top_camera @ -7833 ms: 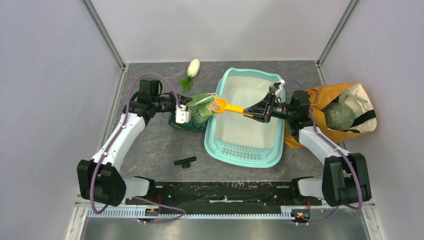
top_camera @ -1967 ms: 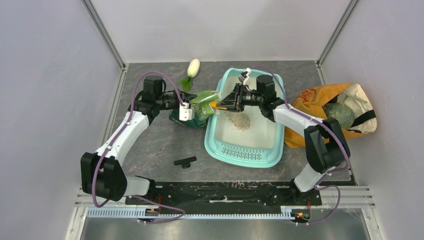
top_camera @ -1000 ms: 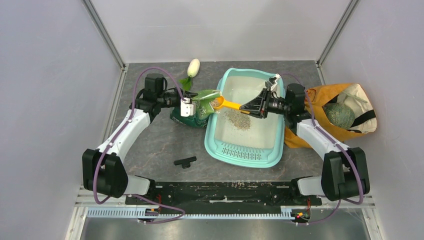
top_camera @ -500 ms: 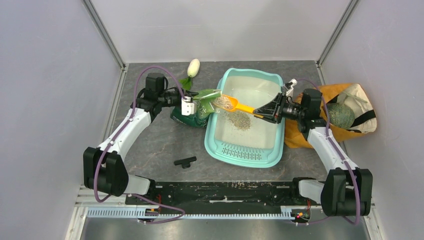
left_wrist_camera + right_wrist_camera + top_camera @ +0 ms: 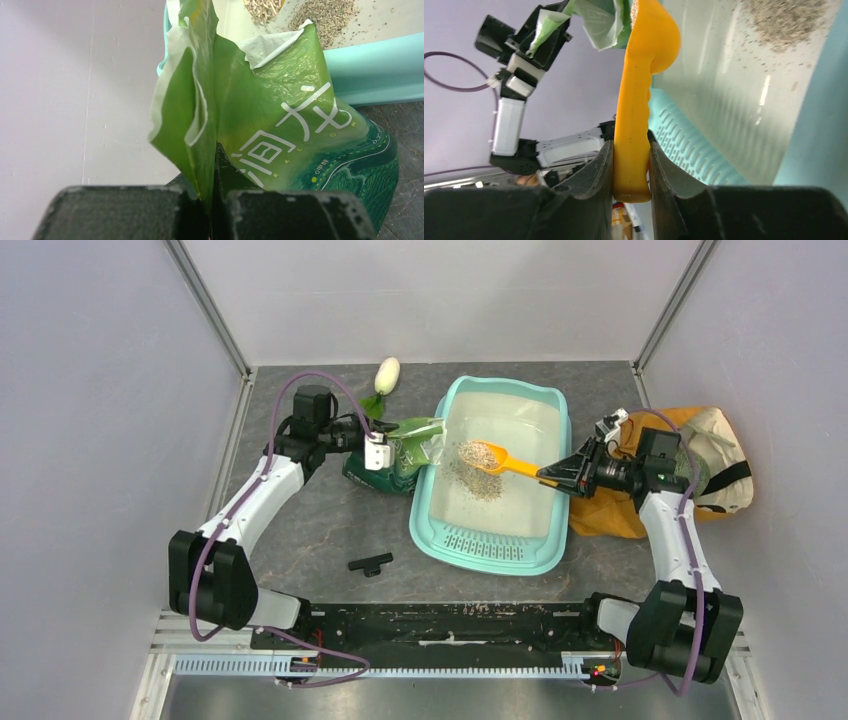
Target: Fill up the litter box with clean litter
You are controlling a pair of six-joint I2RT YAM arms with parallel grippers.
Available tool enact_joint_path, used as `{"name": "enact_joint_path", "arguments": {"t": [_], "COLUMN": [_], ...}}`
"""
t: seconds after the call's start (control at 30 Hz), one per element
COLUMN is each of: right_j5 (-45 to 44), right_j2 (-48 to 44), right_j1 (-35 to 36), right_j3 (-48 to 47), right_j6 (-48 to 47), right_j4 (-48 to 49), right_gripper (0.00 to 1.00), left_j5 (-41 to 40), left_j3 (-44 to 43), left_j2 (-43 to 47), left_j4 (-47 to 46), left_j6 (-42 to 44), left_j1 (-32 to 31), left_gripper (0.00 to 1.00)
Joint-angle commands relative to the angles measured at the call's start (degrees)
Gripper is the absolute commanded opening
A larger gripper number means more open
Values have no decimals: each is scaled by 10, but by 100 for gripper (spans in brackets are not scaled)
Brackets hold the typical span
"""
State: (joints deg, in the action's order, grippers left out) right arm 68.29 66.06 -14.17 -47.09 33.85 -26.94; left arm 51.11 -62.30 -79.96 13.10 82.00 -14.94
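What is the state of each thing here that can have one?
litter box: upright, small pile of litter inside.
orange scoop: loaded, held over the litter box.
green pouch: top open, rim pinched.
left gripper: shut on the green pouch.
right gripper: shut on the orange scoop's handle.
orange cloth bag: open.

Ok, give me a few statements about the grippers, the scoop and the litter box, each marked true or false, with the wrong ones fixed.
1. The right gripper grips the orange scoop by its handle. True.
2. The scoop is empty. False: its bowl carries litter.
3. The left gripper is shut on the green pouch. True.
4. The basin holds nothing yet. False: a small pile already lies in the litter box.
5. The cloth bag lies left of the box. False: the orange bag is on its right.
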Motion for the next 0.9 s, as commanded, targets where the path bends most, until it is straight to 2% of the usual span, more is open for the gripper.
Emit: {"name": "enact_joint_path", "arguments": {"t": [0.0, 0.13, 0.33, 0.43, 0.67, 0.77, 0.87], "right_j5": [-62, -177, -414, -487, -596, -605, -579], "right_j2": [22, 34, 74, 120, 124, 126, 117], "right_j1": [-6, 19, 128, 178, 285, 308, 314], "right_j3": [-97, -169, -301, -372, -415, -436, -446], "right_j6": [-145, -172, -240, -287, -379, -396, -394], "right_j4": [-153, -208, -298, -359, -372, -383, -379], "right_gripper": [0, 0, 0, 0, 0, 0, 0], "left_j5": [54, 51, 46, 43, 38, 37, 39], "left_j3": [-38, -32, -26, -25, -19, -15, -15], "left_j2": [13, 16, 22, 25, 28, 31, 31], "left_j4": [-84, -84, -84, -84, -84, -84, -84], "left_j6": [-1, 2, 6, 7, 13, 16, 16], "left_j1": [-16, -18, -23, -24, -25, -26, -26], "left_gripper": [2, 2, 2, 2, 2, 2, 2]}}
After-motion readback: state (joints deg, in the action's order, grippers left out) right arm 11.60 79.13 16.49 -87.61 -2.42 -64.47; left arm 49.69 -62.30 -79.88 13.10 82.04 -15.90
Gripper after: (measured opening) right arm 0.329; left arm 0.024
